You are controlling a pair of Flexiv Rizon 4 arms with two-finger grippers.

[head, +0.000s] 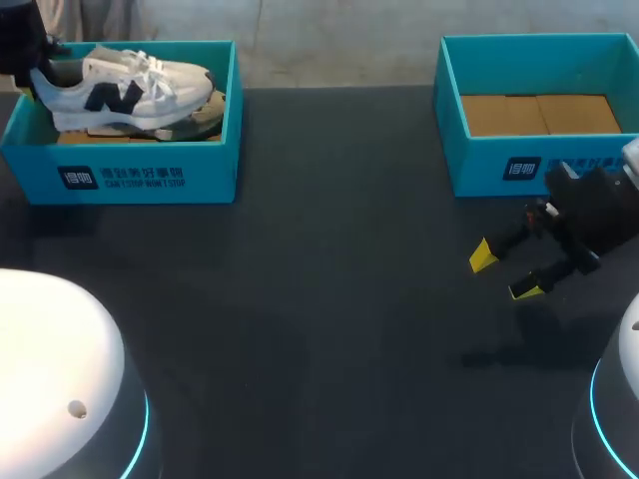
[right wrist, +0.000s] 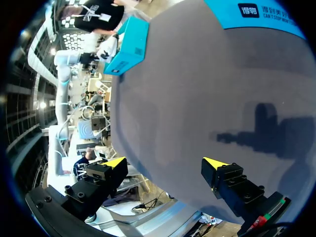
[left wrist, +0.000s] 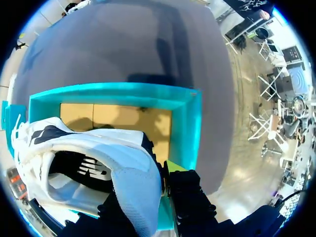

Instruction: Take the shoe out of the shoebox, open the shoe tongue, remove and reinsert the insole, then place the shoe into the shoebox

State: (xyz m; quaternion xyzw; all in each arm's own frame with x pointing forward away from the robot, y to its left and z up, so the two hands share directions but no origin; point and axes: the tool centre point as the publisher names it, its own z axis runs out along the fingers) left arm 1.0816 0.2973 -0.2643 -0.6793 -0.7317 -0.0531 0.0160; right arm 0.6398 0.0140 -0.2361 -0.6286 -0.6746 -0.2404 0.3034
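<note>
While left tool (left wrist: 150,180) clasps the shoe (head: 125,92), right tool (head: 505,273) overhangs the dark table (head: 329,299).

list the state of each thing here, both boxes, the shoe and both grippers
shoe, in the left box, laced, held at the heel
left shoebox, open, no lid, holds the shoe
right shoebox, open, empty, bare cardboard floor
left gripper, jaws shut on the shoe's heel
right gripper, jaws open, holding nothing

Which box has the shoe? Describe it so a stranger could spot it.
On the dark table stand two teal boxes. Pick the left box: only it holds a white sneaker; the right box shows bare cardboard.
</note>
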